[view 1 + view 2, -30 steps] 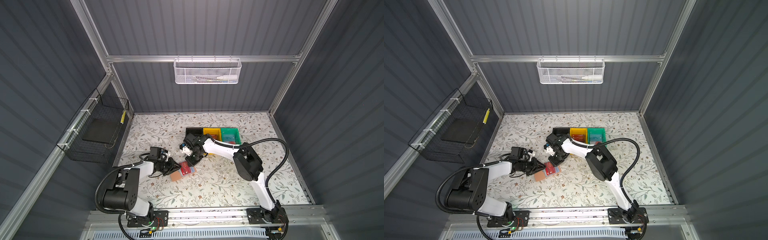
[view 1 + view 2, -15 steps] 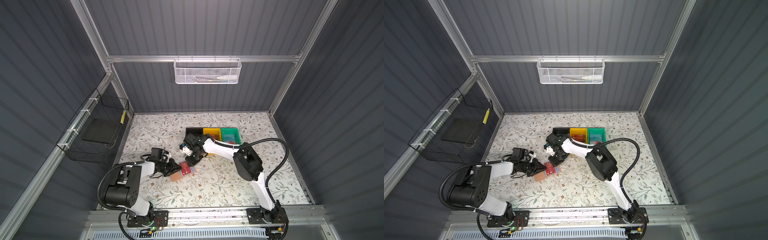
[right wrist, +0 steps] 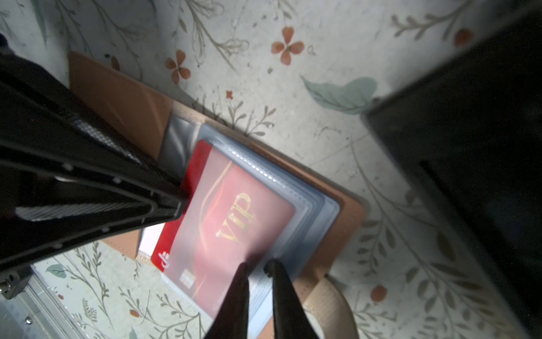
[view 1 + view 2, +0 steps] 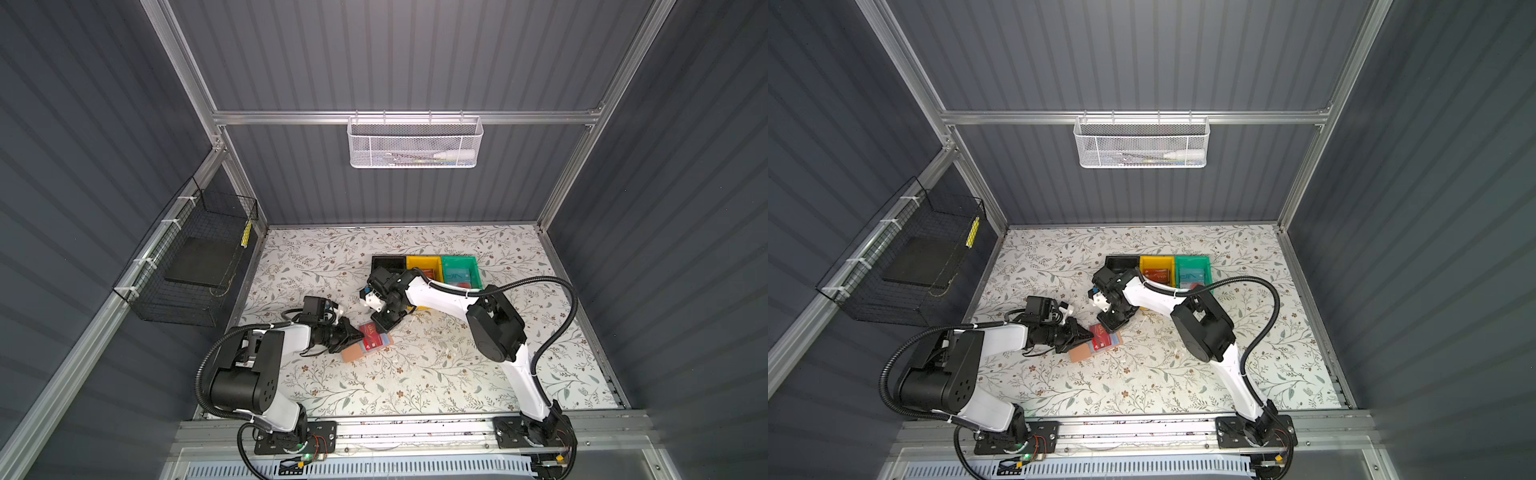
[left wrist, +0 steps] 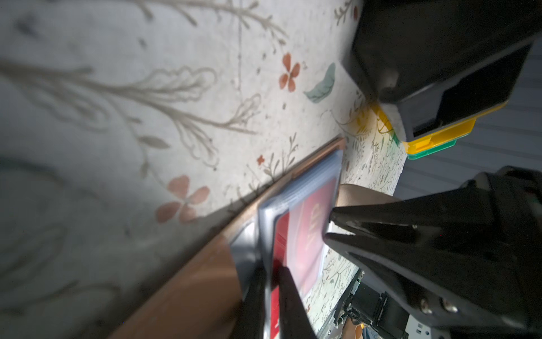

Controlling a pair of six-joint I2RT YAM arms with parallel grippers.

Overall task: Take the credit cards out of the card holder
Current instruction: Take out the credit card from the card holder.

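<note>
Looking down on the floral table (image 4: 436, 374), I see both arms reaching toward its middle, in front of a row of three bins. These are a black bin (image 4: 388, 262), a yellow bin (image 4: 422, 261) holding a reddish card (image 4: 429, 274), and a green bin (image 4: 459, 260) holding a teal card (image 4: 457, 275). The left gripper (image 4: 355, 335) comes in low from the left side. The right gripper (image 4: 384, 326) angles down from the bins' side. Their tips sit close together over the card holder (image 4: 352, 354).

The card holder lies open and flat on the table, near the black bin but apart from it. In both top views its long axis runs across the table. The bare tan cover end points toward the left arm and lies nearer the front rail. The sleeve end points right and lies slightly farther back. It is tan outside, with a stack of cloudy bluish plastic sleeves (image 3: 318, 205) inside.

The red card (image 3: 234, 211) sits in the top sleeve with one long edge pushed out bare toward the left gripper. Its long axis therefore lies across the line between the two grippers. My left gripper's jaws are nearly together, pinching that bare edge. My right gripper's jaws are just as narrow, nipping the card holder at the opposite edge of its sleeves. Gold "VIP" lettering runs along the card's length, and a small white mark sits near one corner.
</note>
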